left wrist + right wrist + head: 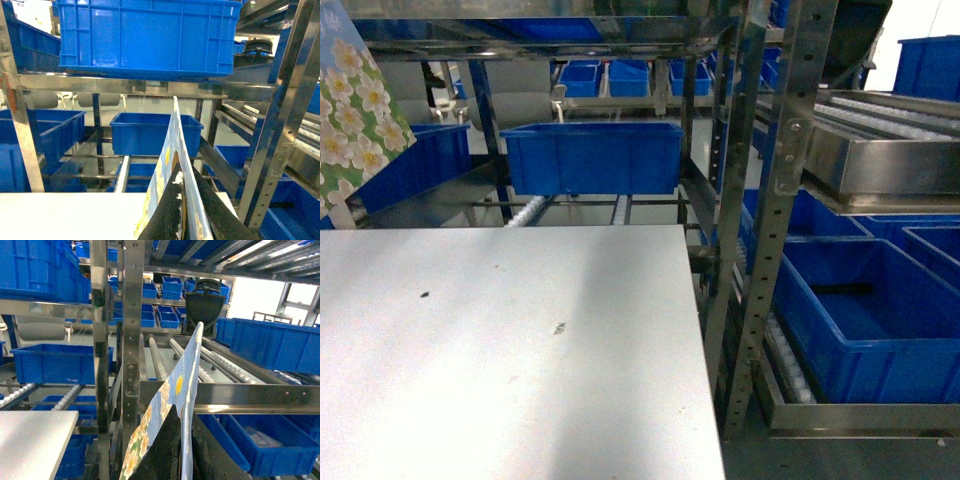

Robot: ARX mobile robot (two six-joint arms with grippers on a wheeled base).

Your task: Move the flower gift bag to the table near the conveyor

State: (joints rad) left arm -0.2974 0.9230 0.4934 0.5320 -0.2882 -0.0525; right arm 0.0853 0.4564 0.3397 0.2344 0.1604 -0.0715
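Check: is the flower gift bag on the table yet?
No. The flower gift bag is held above the table; both grippers grip its edge.

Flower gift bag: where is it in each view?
Head: flower gift bag at top-left edge, above the table.
Left wrist: bottom center, edge-on, pinched in the left claw.
Right wrist: bottom center, edge-on, in the right claw.
Shared landmark: white table beside the steel conveyor.

I am in a warehouse or factory picking area: stainless-steel conveyor racking (772,190) with sloped roller tracks (216,362), rows of blue plastic bins (592,157), and a plain white tabletop (510,350).
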